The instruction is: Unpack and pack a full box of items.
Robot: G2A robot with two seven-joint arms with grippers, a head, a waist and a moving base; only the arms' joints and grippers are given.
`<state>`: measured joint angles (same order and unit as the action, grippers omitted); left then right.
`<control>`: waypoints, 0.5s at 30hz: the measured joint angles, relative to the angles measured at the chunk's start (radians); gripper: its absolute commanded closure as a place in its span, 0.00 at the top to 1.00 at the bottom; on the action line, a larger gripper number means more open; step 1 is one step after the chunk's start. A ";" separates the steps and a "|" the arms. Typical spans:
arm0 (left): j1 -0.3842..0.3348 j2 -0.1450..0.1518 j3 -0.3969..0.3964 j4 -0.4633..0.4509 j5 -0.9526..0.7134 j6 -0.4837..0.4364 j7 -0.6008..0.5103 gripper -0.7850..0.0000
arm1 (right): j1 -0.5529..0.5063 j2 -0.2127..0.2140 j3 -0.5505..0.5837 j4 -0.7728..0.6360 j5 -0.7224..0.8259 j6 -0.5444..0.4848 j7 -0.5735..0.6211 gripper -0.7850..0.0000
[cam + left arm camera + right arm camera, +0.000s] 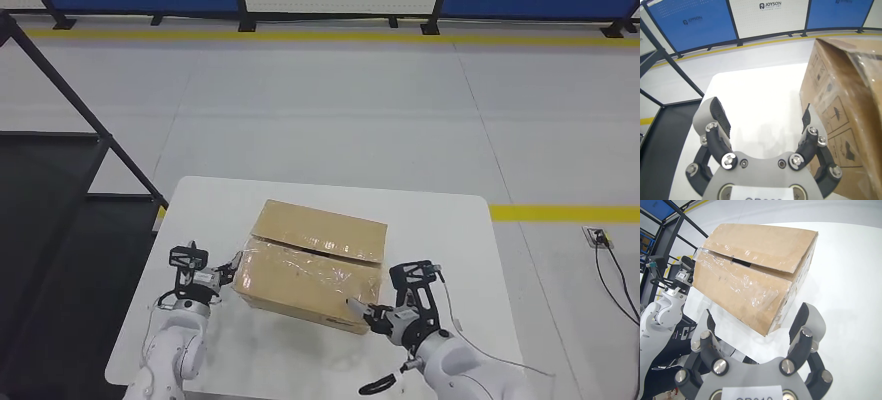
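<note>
You see the taped box (315, 265) sitting on the surface (440, 230). Your left gripper (762, 103) and right gripper (756, 309) flank it, both spread wide and holding nothing.

Side of box (836, 117): printed handling pictograms, umbrella the clearest; top of box: faint pen scrawl (723, 280), illegible; wall panels (770, 17): logo with one word; left pincer (762, 106) and right pincer (756, 310): each a white label (761, 193), characters cut off.
</note>
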<state>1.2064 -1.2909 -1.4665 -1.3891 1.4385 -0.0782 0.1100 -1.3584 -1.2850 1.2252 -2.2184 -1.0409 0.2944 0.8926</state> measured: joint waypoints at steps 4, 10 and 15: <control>0.002 -0.001 0.019 -0.004 0.012 -0.018 0.010 1.00 | 0.038 -0.001 0.004 0.013 0.005 0.040 0.107 1.00; 0.017 0.002 0.035 -0.020 0.034 -0.051 0.028 1.00 | 0.143 -0.010 -0.025 0.087 0.023 0.101 0.201 1.00; 0.028 0.002 0.036 -0.027 0.038 -0.035 0.033 1.00 | 0.189 -0.018 -0.056 0.106 -0.013 0.179 0.194 0.90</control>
<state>1.2342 -1.2891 -1.4302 -1.4163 1.4767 -0.1133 0.1430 -1.1698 -1.3035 1.1690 -2.1127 -1.0535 0.4729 1.0862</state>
